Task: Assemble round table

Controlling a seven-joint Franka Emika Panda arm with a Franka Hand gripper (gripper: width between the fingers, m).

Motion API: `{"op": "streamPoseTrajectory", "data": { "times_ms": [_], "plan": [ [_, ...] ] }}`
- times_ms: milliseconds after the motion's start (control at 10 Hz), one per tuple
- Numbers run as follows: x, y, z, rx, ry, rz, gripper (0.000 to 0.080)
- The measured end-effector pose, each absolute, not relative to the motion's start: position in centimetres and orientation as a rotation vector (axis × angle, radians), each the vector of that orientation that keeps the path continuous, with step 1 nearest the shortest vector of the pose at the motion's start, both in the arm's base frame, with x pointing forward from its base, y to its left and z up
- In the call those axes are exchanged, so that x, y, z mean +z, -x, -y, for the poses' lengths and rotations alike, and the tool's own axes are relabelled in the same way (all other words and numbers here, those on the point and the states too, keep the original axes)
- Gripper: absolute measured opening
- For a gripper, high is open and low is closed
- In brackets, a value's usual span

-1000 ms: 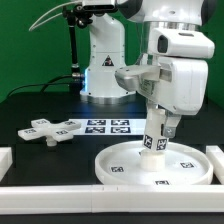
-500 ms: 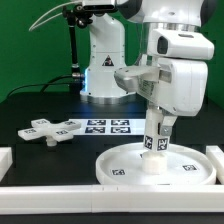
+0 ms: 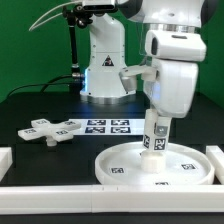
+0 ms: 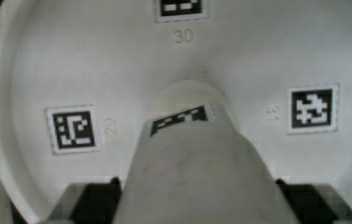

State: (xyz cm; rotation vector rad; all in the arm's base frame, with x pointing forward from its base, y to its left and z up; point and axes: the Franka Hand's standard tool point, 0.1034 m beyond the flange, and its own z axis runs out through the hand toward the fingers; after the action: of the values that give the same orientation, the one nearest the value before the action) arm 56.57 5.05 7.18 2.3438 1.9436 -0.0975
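The round disc lies flat near the front of the table, with small tags on its face. The tagged cylinder leg stands upright on the disc's middle. My gripper is shut on the leg's upper part from above. In the wrist view the leg runs down between my two dark fingers onto the disc. The cross-shaped foot lies flat on the black table at the exterior view's left, apart from the disc.
The marker board lies behind the disc. White border rails run along the front and at the exterior view's left and right. The robot base stands at the back.
My wrist has turned about the upright leg and my gripper has closed on it. The leg stays on the disc's middle, and the disc has shifted slightly, and the foot has not moved.
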Motion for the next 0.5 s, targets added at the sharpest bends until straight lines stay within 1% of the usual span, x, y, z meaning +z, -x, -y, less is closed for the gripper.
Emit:
{"op": "streamPoseTrajectory", "data": {
  "times_ms": [200, 300, 500],
  "plan": [
    [7.12, -55.93, -5.22, -0.143, -2.596, -1.613, 0.0409],
    [7.12, -55.96, -5.18, -0.140, -2.596, -1.611, 0.0409],
    [7.11, -55.95, -5.25, -0.128, -2.710, -1.406, 0.0409]
  ]
}}
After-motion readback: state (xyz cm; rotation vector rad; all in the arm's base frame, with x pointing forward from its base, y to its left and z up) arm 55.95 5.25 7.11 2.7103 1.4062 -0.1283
